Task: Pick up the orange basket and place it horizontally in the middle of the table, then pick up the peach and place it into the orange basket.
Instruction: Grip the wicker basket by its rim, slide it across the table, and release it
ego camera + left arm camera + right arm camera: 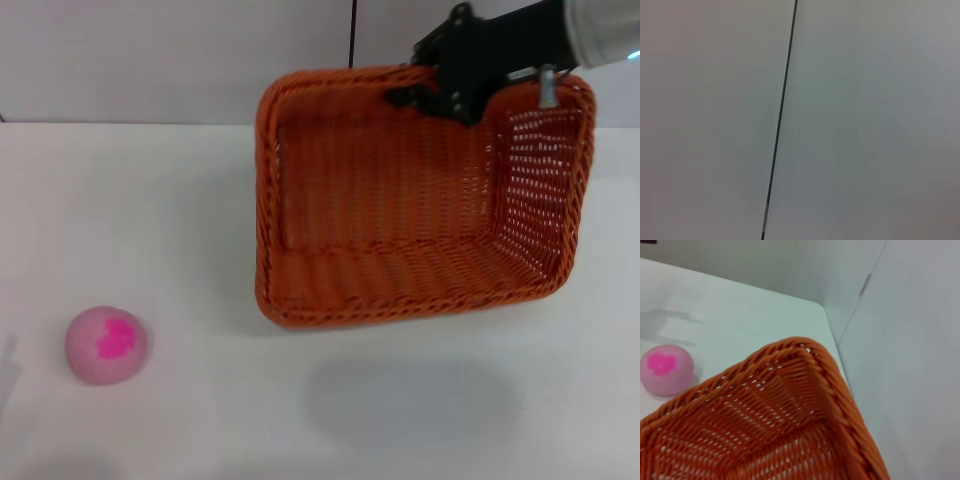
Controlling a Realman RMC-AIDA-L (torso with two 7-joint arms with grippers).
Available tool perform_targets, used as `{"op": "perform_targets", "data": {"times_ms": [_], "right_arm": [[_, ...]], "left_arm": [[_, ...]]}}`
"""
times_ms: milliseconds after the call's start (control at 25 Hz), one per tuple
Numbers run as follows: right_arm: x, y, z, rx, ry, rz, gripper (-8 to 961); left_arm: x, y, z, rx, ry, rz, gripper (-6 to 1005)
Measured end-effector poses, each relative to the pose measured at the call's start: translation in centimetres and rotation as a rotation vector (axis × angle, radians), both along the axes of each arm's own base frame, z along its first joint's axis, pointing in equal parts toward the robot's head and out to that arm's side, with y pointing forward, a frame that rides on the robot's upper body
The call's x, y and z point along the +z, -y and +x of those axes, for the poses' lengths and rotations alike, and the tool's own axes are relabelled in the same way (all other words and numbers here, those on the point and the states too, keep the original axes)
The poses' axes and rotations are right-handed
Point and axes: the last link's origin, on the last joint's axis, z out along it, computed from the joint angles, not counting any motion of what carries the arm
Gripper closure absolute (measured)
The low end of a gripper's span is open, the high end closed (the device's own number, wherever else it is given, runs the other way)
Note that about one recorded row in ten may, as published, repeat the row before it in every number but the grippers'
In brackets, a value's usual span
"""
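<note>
The right gripper [445, 85] clamps the orange basket [400, 240] rim, tilted above the table [200, 220], peach [107, 345] well apart.

A plain pale grey wall [150, 60] stands behind the scene. A thin dark vertical seam [780, 120] runs down it and divides it into two flat panels without any marks.

Right end effector [452, 92] gripping orange basket [400, 230]

The plain white smooth table [200, 220] carries one thing directly: the small round pale-pink peach with a magenta blotch [107, 345], resting toward eight o'clock in the head view.
</note>
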Motion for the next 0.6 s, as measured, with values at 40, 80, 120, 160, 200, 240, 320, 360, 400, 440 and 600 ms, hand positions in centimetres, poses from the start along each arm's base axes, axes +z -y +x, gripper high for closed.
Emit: {"op": "perform_targets", "data": {"times_ms": [40, 80, 120, 160, 200, 240, 320, 360, 400, 440, 600], "right_arm": [[-0.4, -0.1, -0.1, 0.003, 0.005, -0.005, 805], [-1.0, -0.1, -0.2, 0.005, 0.014, -0.010, 805], [-1.5, -0.1, -0.3, 0.007, 0.024, -0.012, 805], [-2.1, -0.1, -0.3, 0.008, 0.034, -0.014, 805], [-2.5, -0.1, -0.2, 0.008, 0.041, -0.008, 805], [-2.9, -0.1, -0.2, 0.008, 0.045, -0.003, 805], [-3.6, -0.1, -0.1, 0.002, 0.046, 0.006, 804], [-3.8, -0.1, 0.0, -0.004, 0.044, 0.011, 804], [-4.0, -0.2, 0.0, -0.010, 0.042, 0.017, 804], [-4.1, -0.3, 0.1, -0.018, 0.037, 0.026, 804], [-4.4, -0.5, 0.0, -0.070, -0.032, 0.040, 805]], "left_arm": [[0.0, 0.0, 0.0, 0.001, 0.001, 0.000, 166], [-0.1, 0.1, 0.0, 0.003, 0.003, 0.000, 166], [-0.1, 0.1, 0.0, 0.004, 0.005, 0.000, 166], [-0.1, 0.1, 0.0, 0.004, 0.006, 0.000, 166], [-0.1, 0.1, 0.0, 0.004, 0.007, 0.000, 166], [-0.2, 0.0, 0.1, 0.002, 0.008, 0.000, 166], [-0.2, -0.1, 0.1, 0.001, 0.010, -0.001, 166], [-0.2, -0.1, 0.1, 0.000, 0.012, -0.001, 166], [-0.3, -0.2, 0.1, 0.000, 0.015, -0.002, 166], [-0.4, -0.3, 0.1, 0.001, 0.017, -0.003, 166], [-0.4, -0.5, 0.2, -0.001, 0.019, -0.005, 166]]}}
